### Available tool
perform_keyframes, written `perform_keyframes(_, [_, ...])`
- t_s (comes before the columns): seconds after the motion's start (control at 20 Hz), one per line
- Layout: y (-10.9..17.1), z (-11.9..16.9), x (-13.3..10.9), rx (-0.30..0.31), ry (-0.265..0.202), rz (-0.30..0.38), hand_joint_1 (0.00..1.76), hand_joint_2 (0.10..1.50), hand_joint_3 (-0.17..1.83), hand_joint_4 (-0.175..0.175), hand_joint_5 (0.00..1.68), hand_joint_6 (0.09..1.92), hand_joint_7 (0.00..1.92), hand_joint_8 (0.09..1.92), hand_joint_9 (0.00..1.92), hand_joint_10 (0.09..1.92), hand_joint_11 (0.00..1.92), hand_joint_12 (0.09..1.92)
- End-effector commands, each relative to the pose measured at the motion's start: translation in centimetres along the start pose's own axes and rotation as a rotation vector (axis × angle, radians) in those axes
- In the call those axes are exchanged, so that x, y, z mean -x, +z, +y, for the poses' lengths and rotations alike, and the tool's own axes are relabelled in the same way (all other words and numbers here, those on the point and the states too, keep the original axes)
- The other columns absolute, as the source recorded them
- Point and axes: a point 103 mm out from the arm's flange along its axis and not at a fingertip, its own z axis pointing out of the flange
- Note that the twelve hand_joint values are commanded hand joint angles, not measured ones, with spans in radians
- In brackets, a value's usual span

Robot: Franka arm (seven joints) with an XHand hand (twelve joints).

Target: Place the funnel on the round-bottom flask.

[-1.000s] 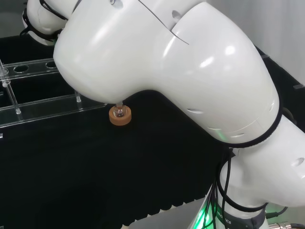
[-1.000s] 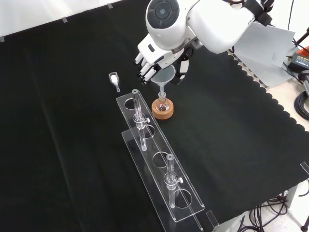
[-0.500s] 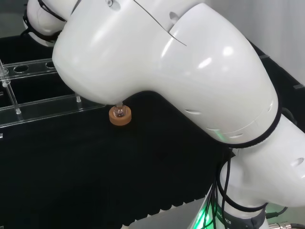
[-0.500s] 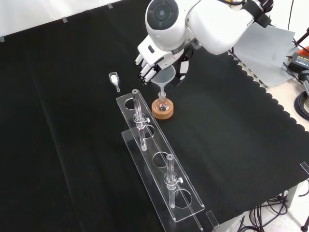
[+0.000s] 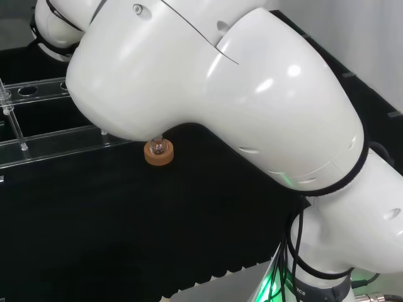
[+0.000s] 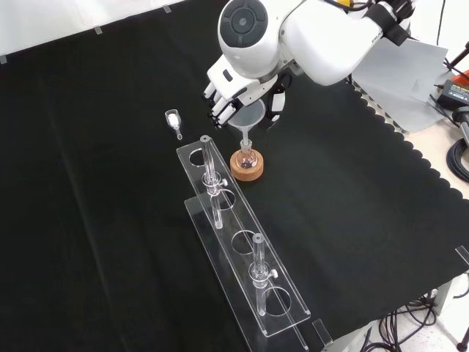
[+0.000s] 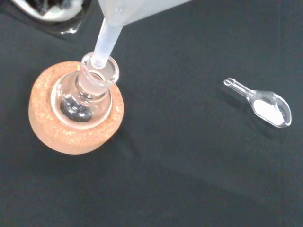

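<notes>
Since a second ago, hardly anything had moved: my hand had drifted a shade to the left in the front view, and the big link of my arm had shifted slightly in the head view, while the funnel's stem stayed in the flask's mouth.

In the front view my hand hung just above and behind the round-bottom flask, fingers curled round the bowl of the funnel, with the thumb side to the right of it. The stem pointed straight down into the flask's neck. From the wrist, I saw the stem's tip sitting inside the neck's rim, and something dark lying in the flask's belly. The flask stood upright in its cork ring.

Left of the flask in the front view lay a small clear scoop with white powder in it, well apart from the ring. Just beside the flask, to its lower left, ran a clear rack with upright tubes. Everything rested on the black cloth.
</notes>
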Motion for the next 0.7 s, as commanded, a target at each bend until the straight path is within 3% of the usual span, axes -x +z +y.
perform_keyframes(0.05, [0.92, -0.16, 1.15, 0.001, -0.009, 0.028, 0.97, 0.74, 0.72, -0.027, 0.79, 0.78, 0.71, 0.73, 1.11, 0.5, 0.67, 1.19])
perform_keyframes(0.7, [1.02, -0.03, 1.2, -0.008, -0.012, 0.024, 0.97, 0.74, 0.73, -0.028, 0.79, 0.78, 0.7, 0.73, 1.11, 0.51, 0.67, 1.19])
